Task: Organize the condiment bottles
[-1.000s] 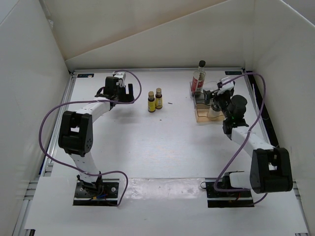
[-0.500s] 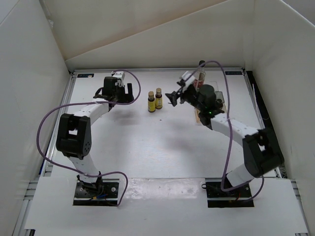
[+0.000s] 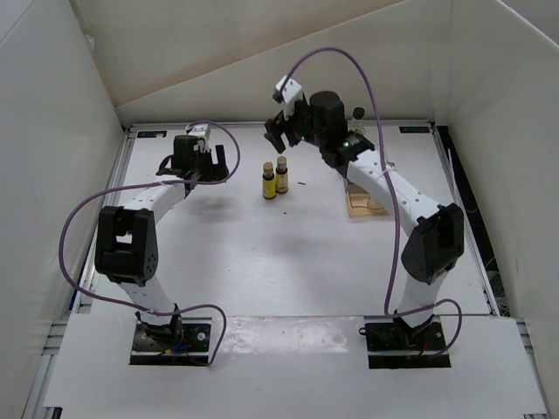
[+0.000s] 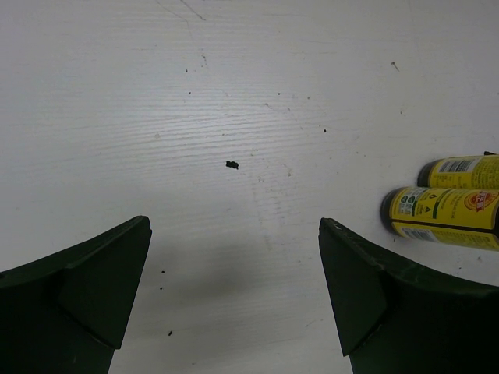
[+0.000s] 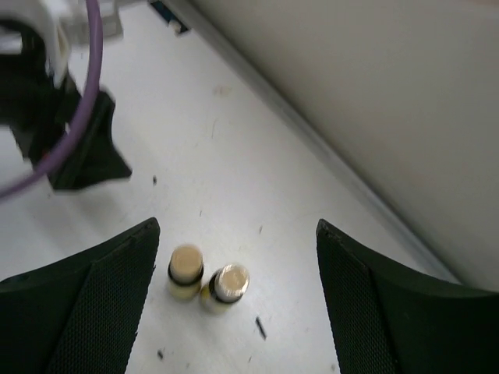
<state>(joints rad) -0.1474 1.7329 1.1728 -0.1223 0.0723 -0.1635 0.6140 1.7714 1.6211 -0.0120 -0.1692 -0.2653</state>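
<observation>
The top camera sits high behind the arms and looks down on the whole tabletop. The left wrist camera is low, very near the tabletop, looking out through the left pincer. The right wrist camera is higher, looking down through the right pincer. All three see the two amber bottles

Robotics lab test cell. Plain white panels enclose a white table. Left arm and right arm are bolted on plates at its near edge. Purple cables run exposed.
</observation>
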